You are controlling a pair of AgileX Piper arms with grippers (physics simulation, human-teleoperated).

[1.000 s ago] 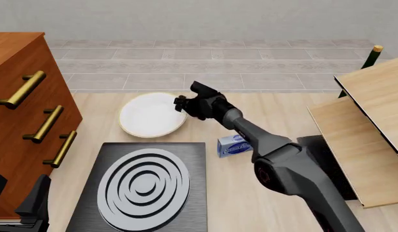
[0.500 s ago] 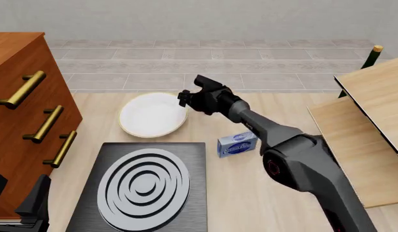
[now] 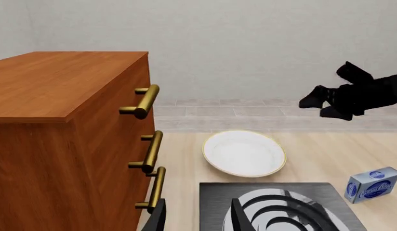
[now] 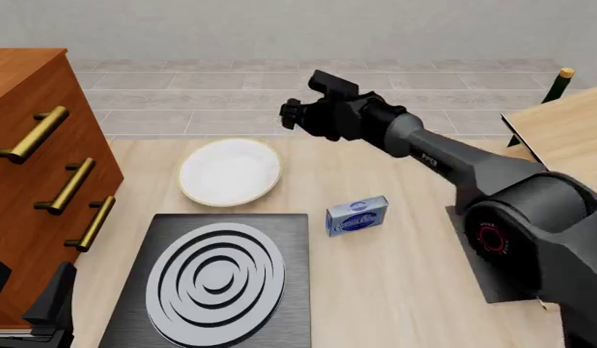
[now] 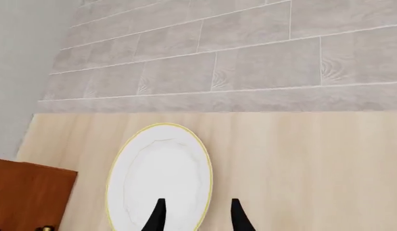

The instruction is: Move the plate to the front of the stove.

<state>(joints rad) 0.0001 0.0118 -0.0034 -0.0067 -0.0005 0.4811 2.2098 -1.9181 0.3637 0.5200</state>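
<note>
Overhead, the right arm (image 4: 492,181) stretches from the near right across the desk (image 4: 395,275) toward the far middle, its right gripper (image 4: 290,116) raised above the desk's far edge, beyond and to the right of the plate (image 4: 230,172) and touching nothing. The left gripper (image 4: 32,301) sits low at the near left corner, beside the wooden drawer chest (image 4: 32,145), with only its dark fingers (image 4: 57,290) showing in the front view. The plate lies flat on the desk just beyond the stove's (image 4: 214,279) far edge, close to it but apart. A small blue box (image 4: 358,215) stands on the desk right of the stove's far corner. The left wrist view shows the chest's brass handles side-on and the right gripper hanging in the air over the far desk. The right wrist view looks down on the plate, its yellow rim (image 5: 208,178) plain there, with the right fingers (image 5: 237,216) parted by a moderate gap and nothing between them; one tip overlaps the plate in the picture, the other the bare desk. The left fingers, seen in the left wrist view, also stand apart and hold nothing. At the right of the front view are slanted pale wood boards (image 4: 559,145).
</note>
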